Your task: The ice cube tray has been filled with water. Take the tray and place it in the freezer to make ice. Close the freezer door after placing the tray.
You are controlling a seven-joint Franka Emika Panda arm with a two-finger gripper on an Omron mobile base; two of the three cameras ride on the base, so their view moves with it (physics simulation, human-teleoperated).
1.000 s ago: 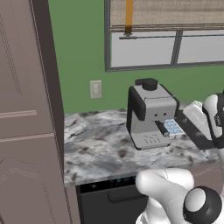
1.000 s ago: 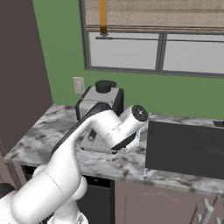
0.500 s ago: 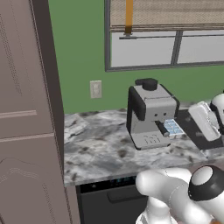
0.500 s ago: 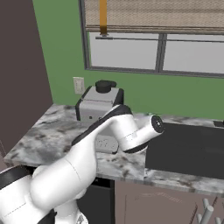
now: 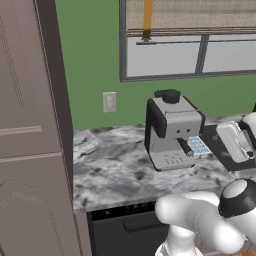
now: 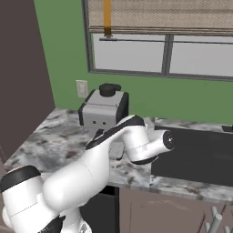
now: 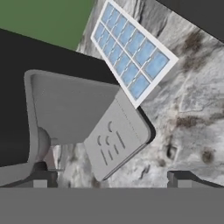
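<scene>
Ice cube tray, thin white water-filled grid, lies ahead of wide-apart, empty fingers; stiff, spill-prone; grip long rim, level.

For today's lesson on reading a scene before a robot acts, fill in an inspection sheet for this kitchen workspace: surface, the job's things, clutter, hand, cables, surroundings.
Surface: grey marbled counter, mostly bare on its left part.
Job's things: ice cube tray lies flat on the counter beside the coffee machine, its cells filled with pale blue water. Freezer and its door: nothing seen.
Clutter: the coffee machine only.
Hand: hand hovers to the right of the machine and the tray, fingertips apart, holding nothing.
Cables: nothing seen.
Surroundings: green wall, wall outlet, window with a blind, brown tall cabinet at left, dark sink basin at right, dishwasher under the counter.
</scene>
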